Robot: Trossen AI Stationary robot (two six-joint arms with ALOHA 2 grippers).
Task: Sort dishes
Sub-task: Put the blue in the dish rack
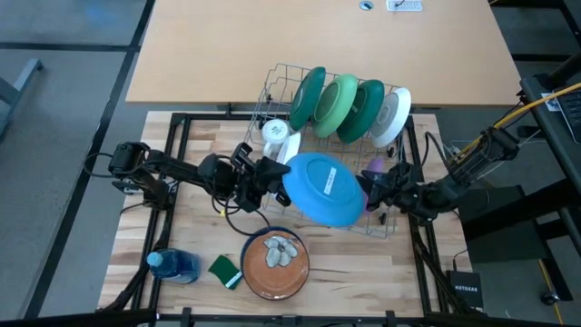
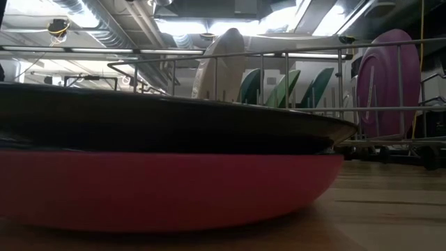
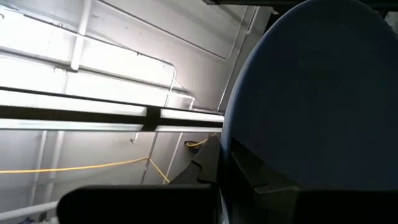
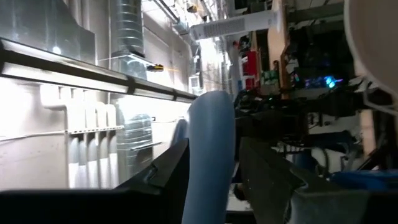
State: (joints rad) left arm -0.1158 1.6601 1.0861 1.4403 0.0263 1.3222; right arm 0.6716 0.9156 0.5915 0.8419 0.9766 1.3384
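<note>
My left pincer (image 1: 272, 173) and right pincer (image 1: 370, 191) both grip the blue plate (image 1: 322, 188). It hangs above the wire rack (image 1: 272, 86).

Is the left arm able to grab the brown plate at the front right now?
Probably not yet. The left gripper is shut on the blue plate, which the right gripper also holds. The brown plate lies uncovered near it.

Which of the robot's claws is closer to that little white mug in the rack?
Left. The left gripper, pinching the blue plate's edge, sits just in front of the white mug. The right gripper grips the plate's opposite edge, farther away.
</note>
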